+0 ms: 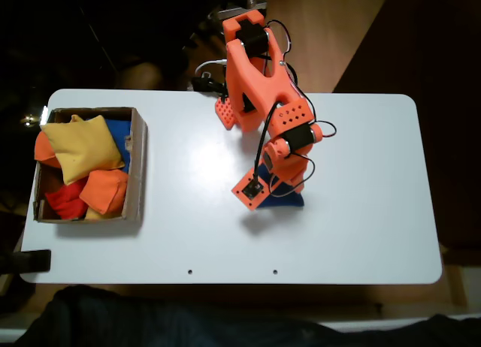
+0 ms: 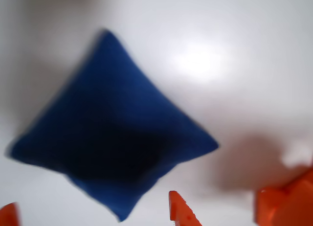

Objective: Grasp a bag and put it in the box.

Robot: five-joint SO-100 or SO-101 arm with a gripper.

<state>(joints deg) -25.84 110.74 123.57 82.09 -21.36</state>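
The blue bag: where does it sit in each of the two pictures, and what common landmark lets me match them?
Fixed view: the blue bag lies on the white table, right of centre, mostly hidden under the orange arm, far from the box at left.
Wrist view: the blue bag lies left of centre, blurred, one corner pointing up.
Shared landmark: the orange pincer, whose tips rise from the wrist view's bottom edge, hangs over the bag.

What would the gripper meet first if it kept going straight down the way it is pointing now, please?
Most likely the blue bag lying on the white table: the gripper points at it with fingertips apart, though the remaining gap is unclear.
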